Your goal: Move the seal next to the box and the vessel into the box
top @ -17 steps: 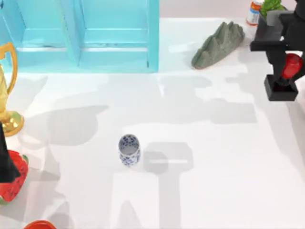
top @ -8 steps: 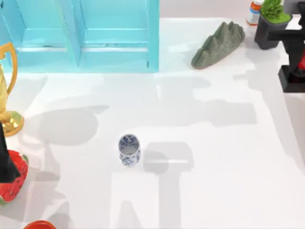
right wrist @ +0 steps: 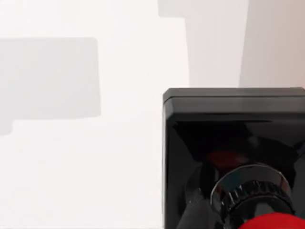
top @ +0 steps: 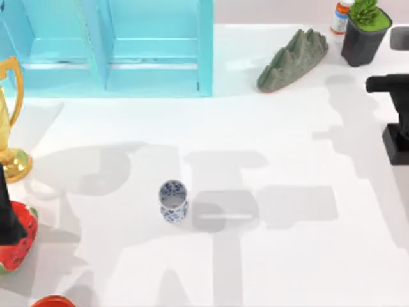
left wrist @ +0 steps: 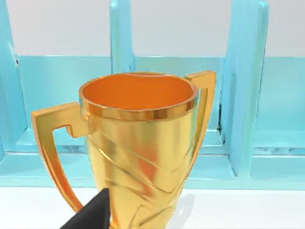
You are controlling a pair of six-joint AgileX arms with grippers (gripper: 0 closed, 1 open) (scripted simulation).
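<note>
Rt wrist cam: seal [right wrist: 233,157] close-up; finger state can't tell. Vessel [top: 172,201] mid-table.

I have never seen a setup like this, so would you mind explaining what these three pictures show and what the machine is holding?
This is a simulated two-armed AgileX robot at a white table. The top view looks down at a slant. On the table stand a small white cup with a blue floral pattern, a turquoise open box at the back, a grey-green rock-shaped ornament, a black pot with a green plant, a golden trophy and a watermelon-like red object.

The other two pictures come from cameras on the arms' wrists. The left wrist view faces the trophy and the box. The right wrist view looks down on a stamp with a black square base and red knob, apparently carried by the right gripper at the table's right edge, where its black base shows.
</note>
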